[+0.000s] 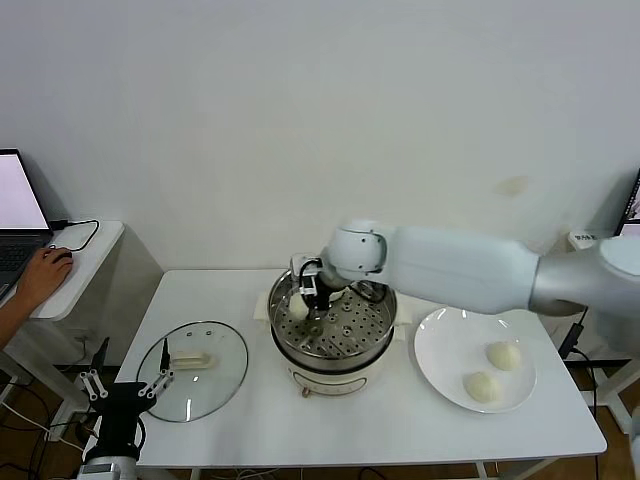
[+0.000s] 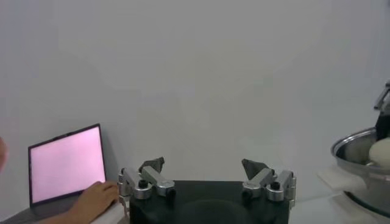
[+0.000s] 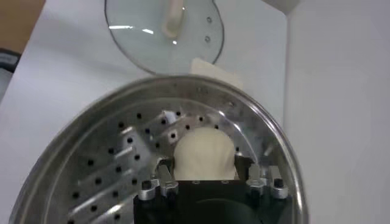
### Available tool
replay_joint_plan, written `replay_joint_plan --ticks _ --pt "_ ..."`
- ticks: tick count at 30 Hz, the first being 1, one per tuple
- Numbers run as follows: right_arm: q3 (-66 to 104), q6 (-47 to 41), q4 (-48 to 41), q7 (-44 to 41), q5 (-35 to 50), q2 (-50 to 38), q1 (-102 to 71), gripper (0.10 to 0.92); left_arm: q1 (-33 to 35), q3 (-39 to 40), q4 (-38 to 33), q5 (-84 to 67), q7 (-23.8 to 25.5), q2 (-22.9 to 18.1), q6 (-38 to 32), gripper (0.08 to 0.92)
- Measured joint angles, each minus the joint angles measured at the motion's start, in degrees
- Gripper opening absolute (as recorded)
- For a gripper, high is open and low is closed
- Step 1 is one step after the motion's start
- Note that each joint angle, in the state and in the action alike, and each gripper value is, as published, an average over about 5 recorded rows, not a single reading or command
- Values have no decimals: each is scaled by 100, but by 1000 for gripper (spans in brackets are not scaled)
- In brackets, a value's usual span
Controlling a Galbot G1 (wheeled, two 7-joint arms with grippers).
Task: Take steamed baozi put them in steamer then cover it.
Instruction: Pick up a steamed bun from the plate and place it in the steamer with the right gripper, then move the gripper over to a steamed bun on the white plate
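Baozi clamped in right gripper over steamer may roll on release; left gripper idles wide open and empty

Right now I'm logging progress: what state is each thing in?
Steamer: uncovered, right gripper inside.
Lid: off, flat on the table left of the steamer.
Bun in right gripper: held above the perforated floor.
Two buns: on the plate.
Right gripper: shut on a bun.
Left gripper: open, idle.
Laptop: screen on.
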Motion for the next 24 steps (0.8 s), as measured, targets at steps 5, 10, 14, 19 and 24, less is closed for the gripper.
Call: replay_joint_plan --ticks 5,10,14,19,24 --pt "6 -14 -137 -16 -91 100 -74 654 -13 35 12 2 -3 -3 -8 823" --pt "66 20 -136 -127 -133 67 -39 784 -27 41 9 2 0 10 -8 823" --pt "133 112 -20 -355 -190 -118 139 820 -35 53 10 0 2 39 -8 823" --pt "130 345 285 -822 -302 -630 541 823 -68 106 3 -4 5 78 -7 823" --pt "87 684 720 -1362 -481 -1391 931 823 -98 173 -5 -3 13 110 -5 823"
